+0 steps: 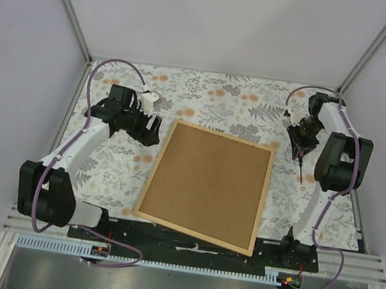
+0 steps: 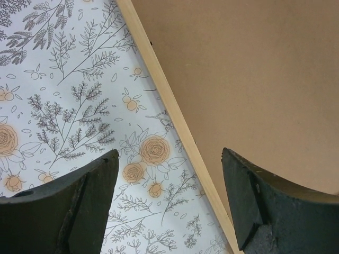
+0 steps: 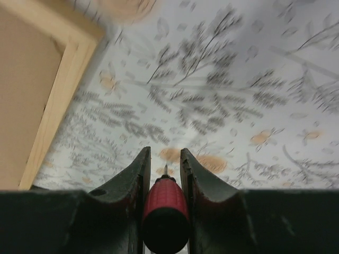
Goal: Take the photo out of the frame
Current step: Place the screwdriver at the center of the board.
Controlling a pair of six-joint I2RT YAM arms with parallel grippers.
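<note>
Over on the left, the left gripper hangs just beside the far-left corner of the frame, claw spread wide and holding nothing. In its wrist view the frame's pale wooden edge runs up through the gap, one finger over the floral tablecloth and the other over the brown back. Centre stage, the frame lies flat on the cloth, back side up and turned slightly askew, its near edge close to the arm bases. On the right, the right gripper sits off the frame's far-right corner, apart from it, claw clamped on a red-handled screwdriver whose tip points at the cloth.
</note>
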